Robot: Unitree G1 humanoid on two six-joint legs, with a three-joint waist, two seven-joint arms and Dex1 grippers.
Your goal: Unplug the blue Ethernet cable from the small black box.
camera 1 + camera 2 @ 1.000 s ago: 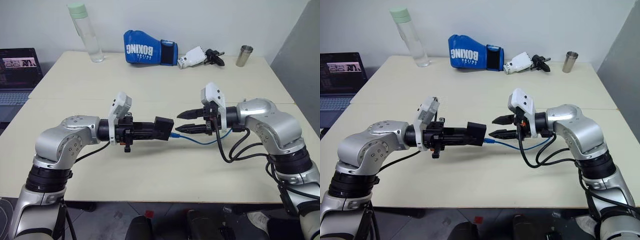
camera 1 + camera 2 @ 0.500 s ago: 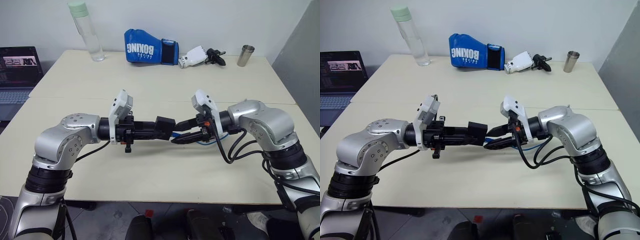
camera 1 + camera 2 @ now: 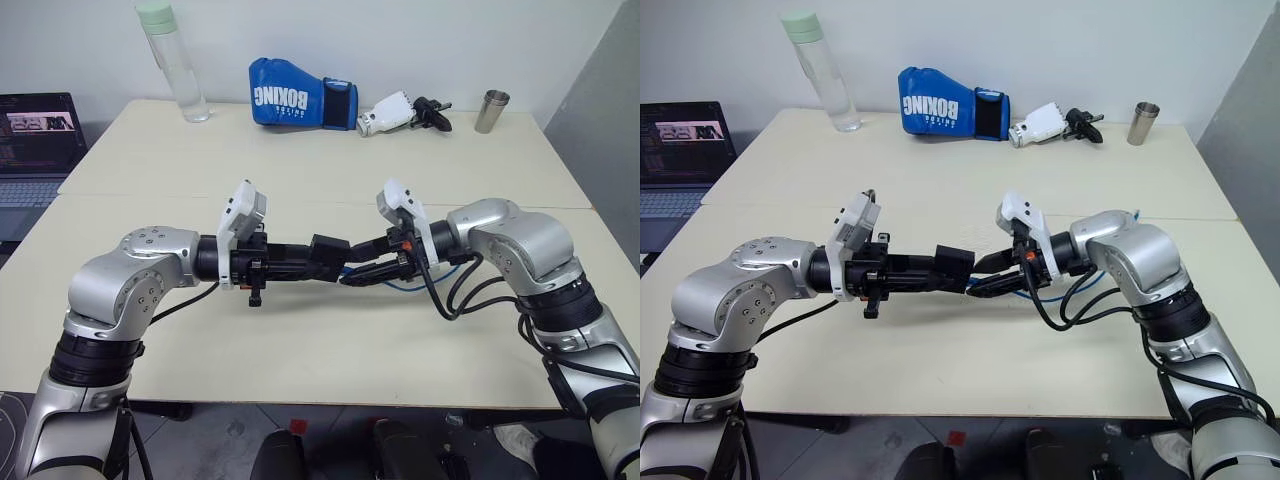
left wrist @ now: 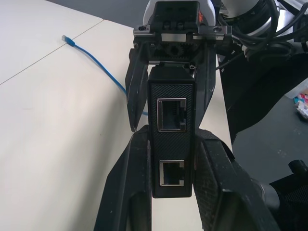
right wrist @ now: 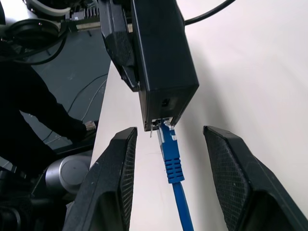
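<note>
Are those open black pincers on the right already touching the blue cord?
Apart. In the right wrist view the right end effector has one finger on each side of the thin bright-blue Ethernet cable, bare table showing between.

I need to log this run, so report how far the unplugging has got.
Done: the left gripper is shut on the small flat matte-black box, held above the table. In hand: the right gripper is open, its black fingers either side of the thin bright-blue Ethernet cable at its plug, not yet clamped. Left: the plug is still seated in the box's end, so gripping and pulling remain.
</note>
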